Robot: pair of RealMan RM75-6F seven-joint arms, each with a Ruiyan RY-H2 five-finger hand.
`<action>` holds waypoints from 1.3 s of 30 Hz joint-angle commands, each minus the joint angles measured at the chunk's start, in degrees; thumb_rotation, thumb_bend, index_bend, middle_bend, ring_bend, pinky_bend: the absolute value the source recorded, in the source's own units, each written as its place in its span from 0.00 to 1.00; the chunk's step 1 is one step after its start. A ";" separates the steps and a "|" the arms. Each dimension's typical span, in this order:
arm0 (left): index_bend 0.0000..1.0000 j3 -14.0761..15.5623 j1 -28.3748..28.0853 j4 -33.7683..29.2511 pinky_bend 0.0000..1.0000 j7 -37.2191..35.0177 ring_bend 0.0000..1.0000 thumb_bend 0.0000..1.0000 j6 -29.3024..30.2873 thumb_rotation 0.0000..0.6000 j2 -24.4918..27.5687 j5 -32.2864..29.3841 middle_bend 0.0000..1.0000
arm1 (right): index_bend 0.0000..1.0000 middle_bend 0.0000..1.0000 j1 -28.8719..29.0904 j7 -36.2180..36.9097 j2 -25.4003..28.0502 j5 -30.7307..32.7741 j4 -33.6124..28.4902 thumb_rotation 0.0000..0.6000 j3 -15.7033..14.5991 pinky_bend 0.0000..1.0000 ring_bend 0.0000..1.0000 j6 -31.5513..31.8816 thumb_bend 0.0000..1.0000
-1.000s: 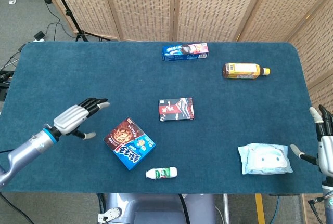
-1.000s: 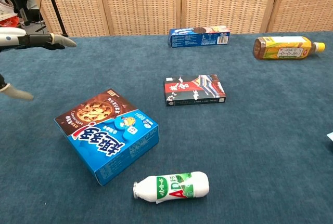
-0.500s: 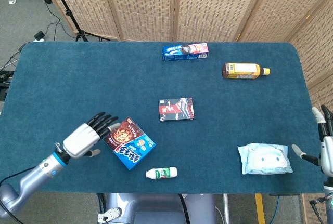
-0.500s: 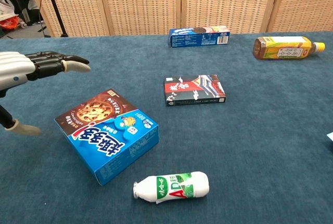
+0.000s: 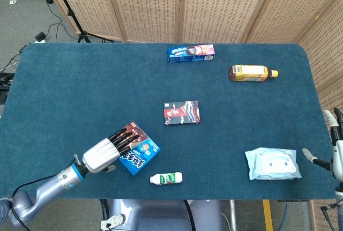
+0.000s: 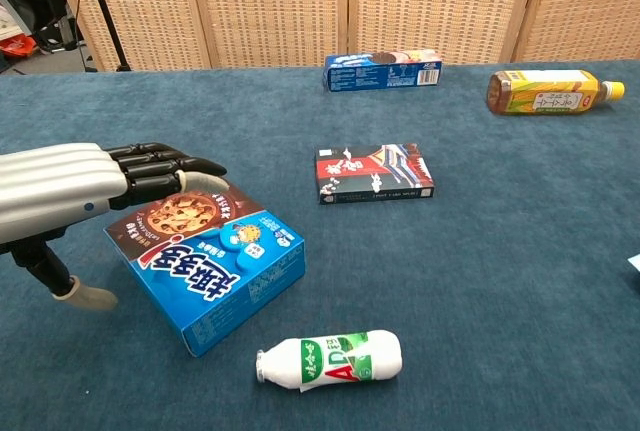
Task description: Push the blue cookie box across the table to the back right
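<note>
The left hand [image 5: 107, 152] lies flat, holding nothing, fingers [image 6: 160, 166] straight and slightly apart over the near-left edge of the blue cookie box [image 5: 138, 151]; the box sits front-left on the desk [image 5: 80, 81], so the push looks hardly begun; at the far right, the right hand [image 5: 333, 148] hangs empty, fingers spread.

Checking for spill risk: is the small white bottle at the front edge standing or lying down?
Lying down. The small white bottle rests on its side on the table, cap end pointing left, just in front of the blue cookie box.
</note>
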 commanded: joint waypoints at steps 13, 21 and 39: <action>0.00 -4.41 -2.60 3.52 0.00 2.24 0.00 0.06 -2.89 1.00 -7.13 -0.12 0.00 | 0.00 0.00 0.12 -0.21 -0.18 0.12 0.24 1.00 -0.06 0.00 0.00 -0.34 0.00; 0.00 -5.75 -3.95 2.50 0.00 3.90 0.00 0.07 -5.79 1.00 -8.82 -1.60 0.00 | 0.00 0.00 0.19 -0.20 -0.22 0.18 0.39 1.00 -0.04 0.00 0.00 -0.49 0.00; 0.00 -8.81 -6.77 1.92 0.00 6.71 0.00 0.08 -9.24 1.00 -12.97 -3.84 0.00 | 0.00 0.00 0.19 0.54 -0.03 0.53 0.59 1.00 0.11 0.00 0.00 -0.76 0.00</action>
